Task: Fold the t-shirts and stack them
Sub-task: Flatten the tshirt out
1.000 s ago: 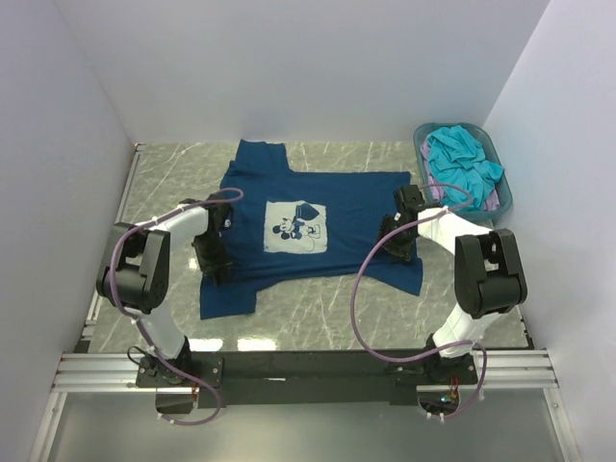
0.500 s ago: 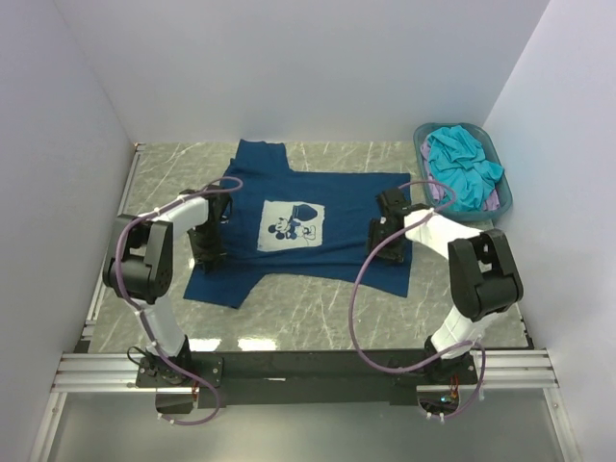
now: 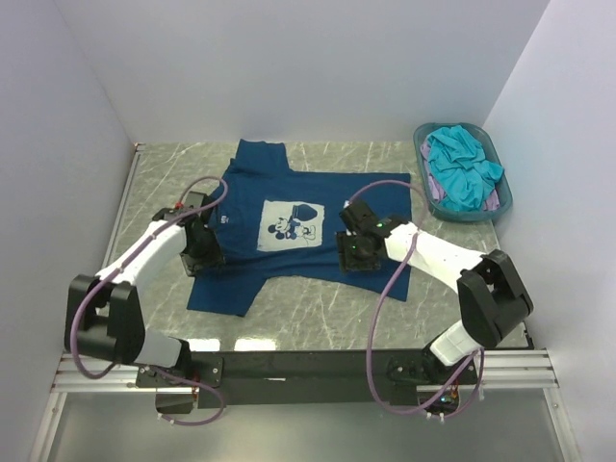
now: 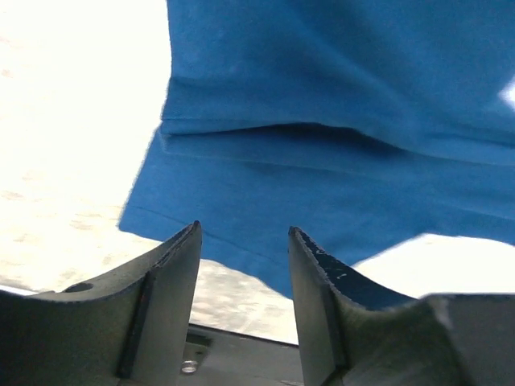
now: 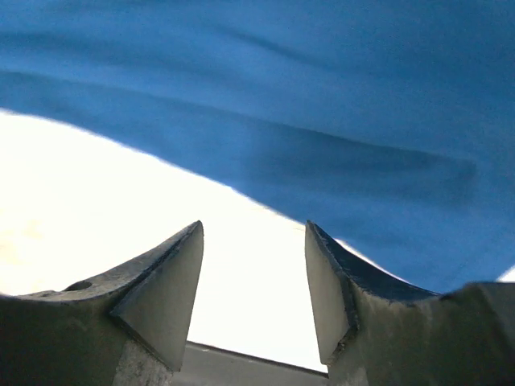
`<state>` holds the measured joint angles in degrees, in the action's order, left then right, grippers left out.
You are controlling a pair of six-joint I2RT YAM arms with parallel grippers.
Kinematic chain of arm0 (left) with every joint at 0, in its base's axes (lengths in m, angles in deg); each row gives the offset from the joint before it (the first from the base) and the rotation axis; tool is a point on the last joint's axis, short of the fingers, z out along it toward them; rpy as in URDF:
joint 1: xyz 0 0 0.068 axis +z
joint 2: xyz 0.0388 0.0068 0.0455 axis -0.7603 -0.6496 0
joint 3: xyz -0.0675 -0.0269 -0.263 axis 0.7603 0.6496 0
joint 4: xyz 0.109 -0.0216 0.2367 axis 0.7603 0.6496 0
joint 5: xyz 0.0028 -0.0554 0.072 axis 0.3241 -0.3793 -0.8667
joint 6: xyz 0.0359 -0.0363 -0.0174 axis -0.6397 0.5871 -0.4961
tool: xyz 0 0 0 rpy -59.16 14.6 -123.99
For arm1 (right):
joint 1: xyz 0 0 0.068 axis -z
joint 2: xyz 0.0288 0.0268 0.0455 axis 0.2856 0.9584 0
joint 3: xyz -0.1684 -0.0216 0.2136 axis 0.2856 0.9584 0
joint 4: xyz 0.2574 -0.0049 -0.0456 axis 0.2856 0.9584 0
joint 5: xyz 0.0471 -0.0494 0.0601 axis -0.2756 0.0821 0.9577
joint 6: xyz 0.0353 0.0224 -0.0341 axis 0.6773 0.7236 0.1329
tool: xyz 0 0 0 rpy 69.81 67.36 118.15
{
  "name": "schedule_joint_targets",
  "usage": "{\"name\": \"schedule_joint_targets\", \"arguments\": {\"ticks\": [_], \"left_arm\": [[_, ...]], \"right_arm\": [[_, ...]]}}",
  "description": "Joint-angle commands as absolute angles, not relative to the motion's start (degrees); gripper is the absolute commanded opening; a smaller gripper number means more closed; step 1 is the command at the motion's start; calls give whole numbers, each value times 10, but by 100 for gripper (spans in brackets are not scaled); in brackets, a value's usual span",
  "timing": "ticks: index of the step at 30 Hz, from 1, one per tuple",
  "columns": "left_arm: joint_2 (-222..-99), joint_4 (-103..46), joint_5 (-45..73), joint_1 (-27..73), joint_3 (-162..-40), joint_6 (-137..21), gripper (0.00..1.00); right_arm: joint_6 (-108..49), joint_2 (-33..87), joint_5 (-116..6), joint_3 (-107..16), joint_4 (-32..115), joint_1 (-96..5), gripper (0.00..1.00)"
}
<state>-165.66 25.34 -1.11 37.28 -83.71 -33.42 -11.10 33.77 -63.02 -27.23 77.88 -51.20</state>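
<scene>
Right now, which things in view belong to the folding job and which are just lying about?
Job: navy t-shirt; turquoise t-shirt; lilac t-shirt, mostly hidden beneath it.
Lying about: teal basket holding those two; marble table.

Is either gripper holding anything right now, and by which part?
Nothing is held: the left gripper and right gripper are both open, with no cloth of the navy t-shirt between their fingers.

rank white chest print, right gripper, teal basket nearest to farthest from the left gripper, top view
1. white chest print, middle of the navy t-shirt
2. right gripper, beyond the print
3. teal basket, far right corner
</scene>
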Motion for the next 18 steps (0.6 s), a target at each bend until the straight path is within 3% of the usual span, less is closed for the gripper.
{"name": "schedule_joint_targets", "arguments": {"ticks": [1, 10, 14, 18], "left_arm": [[-1626, 222, 15, 371, -858, -297, 54], [-1528, 171, -107, 373, -899, -250, 71], [-1473, 133, -143, 373, -871, -259, 91], [-1441, 102, -170, 374, -823, -284, 98]], "right_arm": [[-122, 333, -610, -336, 755, -552, 59], [-152, 464, -580, -514, 688, -674, 54], [-184, 551, -592, -609, 694, -717, 54], [-214, 616, -600, -668, 704, -736, 54]]}}
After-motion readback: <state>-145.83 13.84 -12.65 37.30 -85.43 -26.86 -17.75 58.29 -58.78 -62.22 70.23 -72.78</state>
